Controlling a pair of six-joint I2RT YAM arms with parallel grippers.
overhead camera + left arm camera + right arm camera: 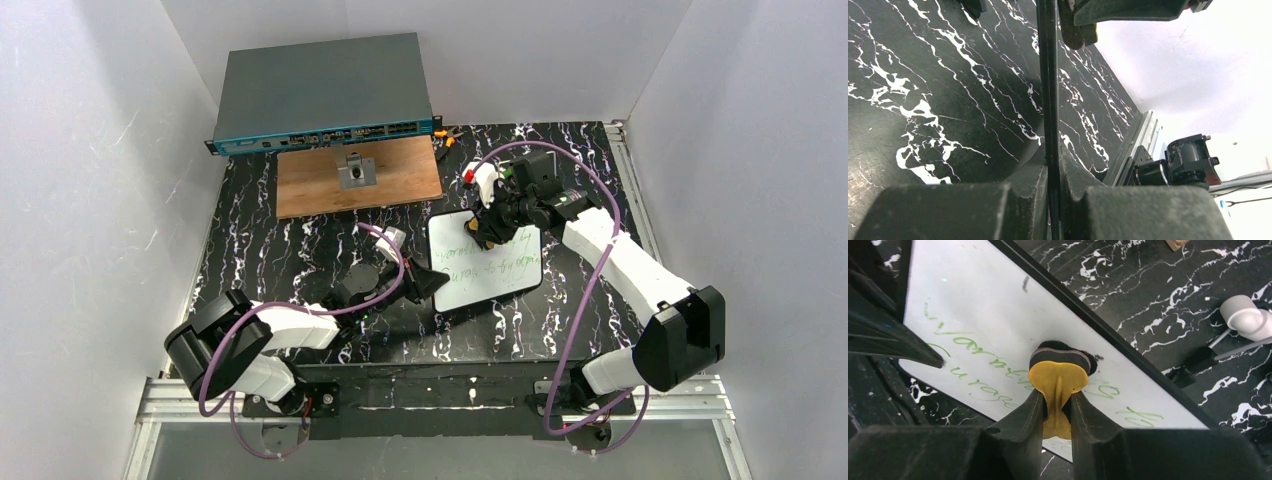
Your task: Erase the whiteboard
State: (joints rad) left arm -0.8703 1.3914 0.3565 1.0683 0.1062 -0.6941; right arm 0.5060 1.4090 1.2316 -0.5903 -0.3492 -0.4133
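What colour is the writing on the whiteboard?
Green writing on the whiteboard, clearest in the right wrist view.

green handwriting on the whiteboard, too scrawled to read in full.

One whiteboard, one eraser, one wooden board

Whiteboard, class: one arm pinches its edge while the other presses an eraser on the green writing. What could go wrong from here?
1. The left gripper grips the whiteboard only by its thin rim at one side; a sideways wipe could twist it loose.
2. The right gripper pinches the eraser by its narrow yellow back, so it may tilt and skip parts of the green writing.
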